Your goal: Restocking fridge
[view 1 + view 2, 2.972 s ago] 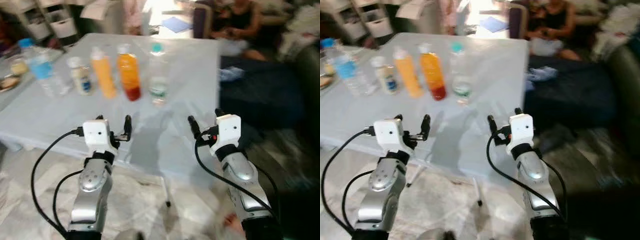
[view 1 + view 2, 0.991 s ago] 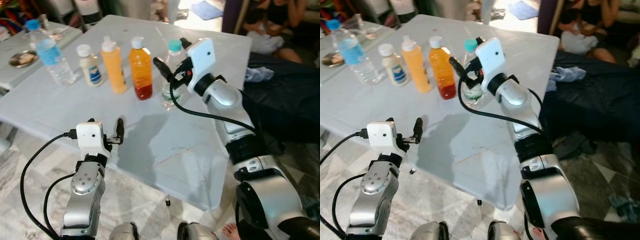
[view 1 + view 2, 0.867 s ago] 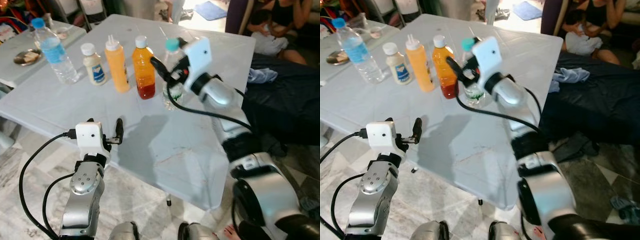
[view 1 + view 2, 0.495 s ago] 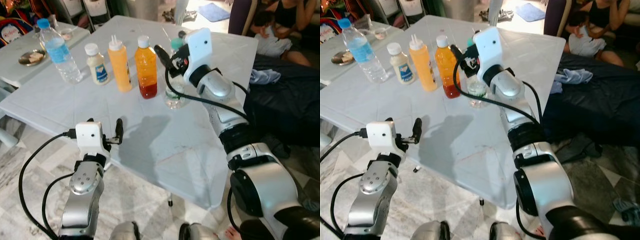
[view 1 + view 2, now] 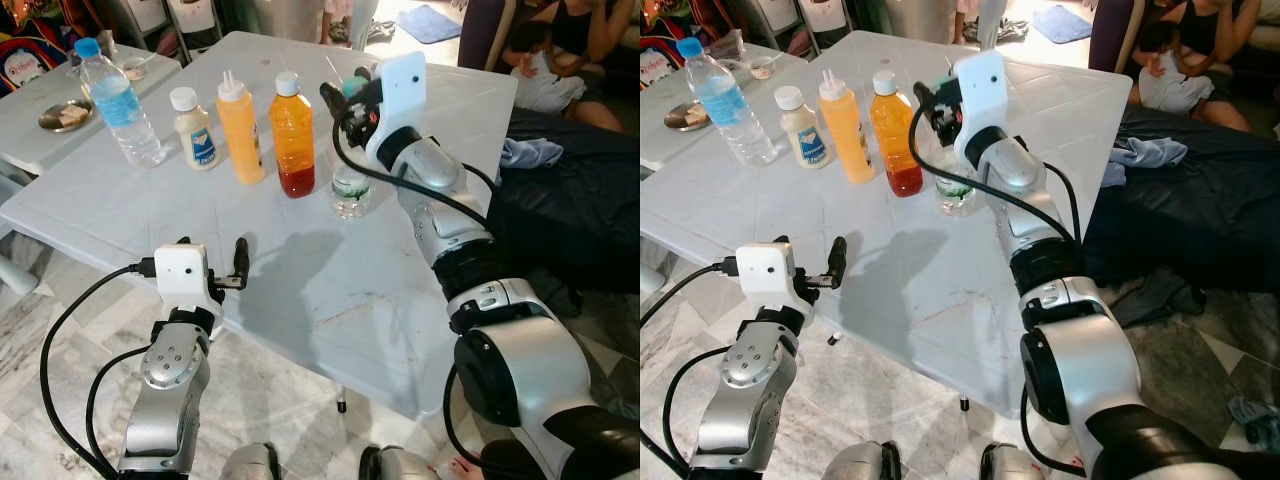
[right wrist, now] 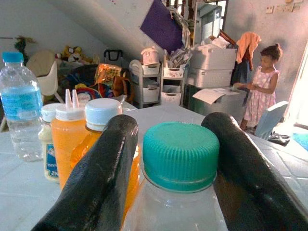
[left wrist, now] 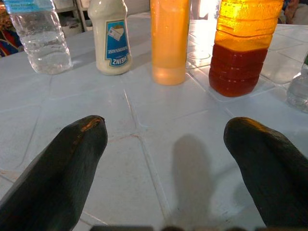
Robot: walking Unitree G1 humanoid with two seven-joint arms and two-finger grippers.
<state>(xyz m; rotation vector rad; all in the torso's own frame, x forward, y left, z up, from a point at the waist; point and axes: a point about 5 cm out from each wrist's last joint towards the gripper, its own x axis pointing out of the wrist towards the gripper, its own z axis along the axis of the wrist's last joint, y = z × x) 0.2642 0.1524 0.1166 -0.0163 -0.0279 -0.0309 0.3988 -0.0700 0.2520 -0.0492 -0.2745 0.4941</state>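
Several bottles stand in a row on the white table (image 5: 300, 290): a blue-capped water bottle (image 5: 115, 105), a white Heinz bottle (image 5: 196, 130), an orange squeeze bottle (image 5: 240, 130), an orange-and-red juice bottle (image 5: 293, 135) and a clear bottle (image 5: 350, 190) with a teal cap (image 6: 180, 154). My right gripper (image 5: 345, 88) is open at the top of the clear bottle, one finger on each side of the cap. My left gripper (image 5: 212, 262) hangs open over the table's near edge, well short of the bottles, with nothing between its fingers (image 7: 62, 159).
A second table with a small plate (image 5: 62, 115) stands at the left. People sit at the back right (image 5: 560, 50) beside a dark sofa (image 5: 580, 200). A child (image 6: 262, 91) stands by storage bins behind the table. Bare tabletop lies in front of the bottles.
My right arm has reached out from the table's near edge to the clear bottle, and its fingers now straddle the cap. The left arm has stayed put. The camera has shifted.
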